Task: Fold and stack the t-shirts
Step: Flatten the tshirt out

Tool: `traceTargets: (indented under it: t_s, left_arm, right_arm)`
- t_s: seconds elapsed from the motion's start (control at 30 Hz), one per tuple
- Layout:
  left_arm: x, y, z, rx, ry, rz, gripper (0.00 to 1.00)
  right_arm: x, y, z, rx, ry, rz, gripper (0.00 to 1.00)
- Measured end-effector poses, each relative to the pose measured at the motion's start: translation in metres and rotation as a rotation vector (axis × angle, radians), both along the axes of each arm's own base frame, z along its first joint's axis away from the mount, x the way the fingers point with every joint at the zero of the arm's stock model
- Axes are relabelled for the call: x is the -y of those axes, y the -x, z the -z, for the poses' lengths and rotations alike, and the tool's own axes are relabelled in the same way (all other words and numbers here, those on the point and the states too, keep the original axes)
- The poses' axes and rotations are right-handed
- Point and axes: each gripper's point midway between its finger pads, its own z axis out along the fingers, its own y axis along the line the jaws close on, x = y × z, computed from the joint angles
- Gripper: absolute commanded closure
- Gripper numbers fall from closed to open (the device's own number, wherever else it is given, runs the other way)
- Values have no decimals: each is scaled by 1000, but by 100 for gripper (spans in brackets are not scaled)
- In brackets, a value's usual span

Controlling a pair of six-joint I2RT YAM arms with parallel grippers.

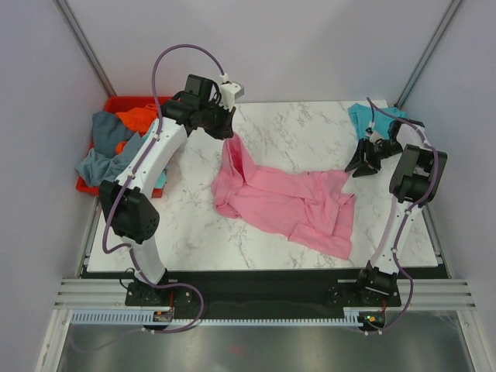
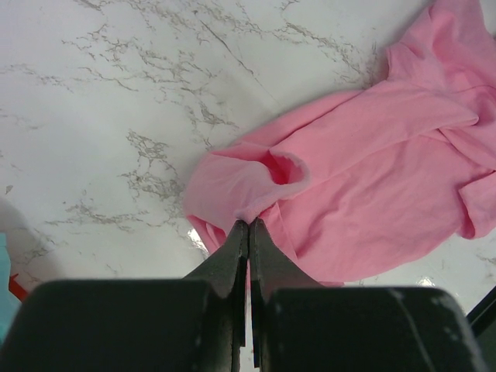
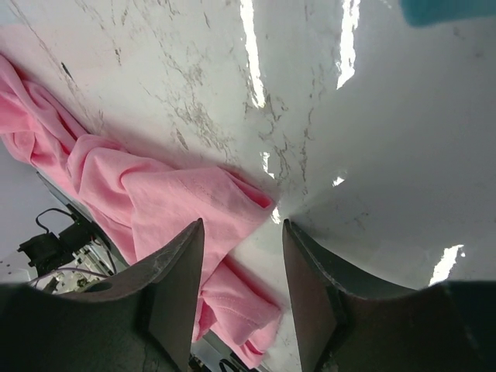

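A pink t-shirt (image 1: 287, 203) lies crumpled across the middle of the marble table (image 1: 194, 232). My left gripper (image 1: 229, 133) is shut on an edge of it at the back and lifts that part; in the left wrist view the jaws (image 2: 249, 225) pinch a fold of the pink t-shirt (image 2: 372, 170). My right gripper (image 1: 358, 164) is open and empty above the table, just right of the shirt's near sleeve (image 3: 232, 198). A teal t-shirt (image 1: 364, 116) lies at the back right corner. Grey-blue (image 1: 105, 147) and orange (image 1: 136, 118) shirts sit in the bin.
A red plastic bin (image 1: 116, 105) stands on the table's back left corner, holding the heaped shirts. Metal frame posts rise at the back corners. The table's front edge (image 1: 263, 271) runs just ahead of the arm bases.
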Motion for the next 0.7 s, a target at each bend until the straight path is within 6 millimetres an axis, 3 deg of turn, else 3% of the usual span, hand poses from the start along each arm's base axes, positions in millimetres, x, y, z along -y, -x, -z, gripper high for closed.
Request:
traceTargets:
  t_s: [0.47, 0.7]
  left_arm:
    - [1, 0, 1, 2, -7, -2, 98]
    - [0, 0, 1, 4, -11, -6, 98]
  right_arm:
    - [-19, -4, 4, -9, -24, -37, 59]
    - [-19, -6, 7, -9, -19, -40, 75]
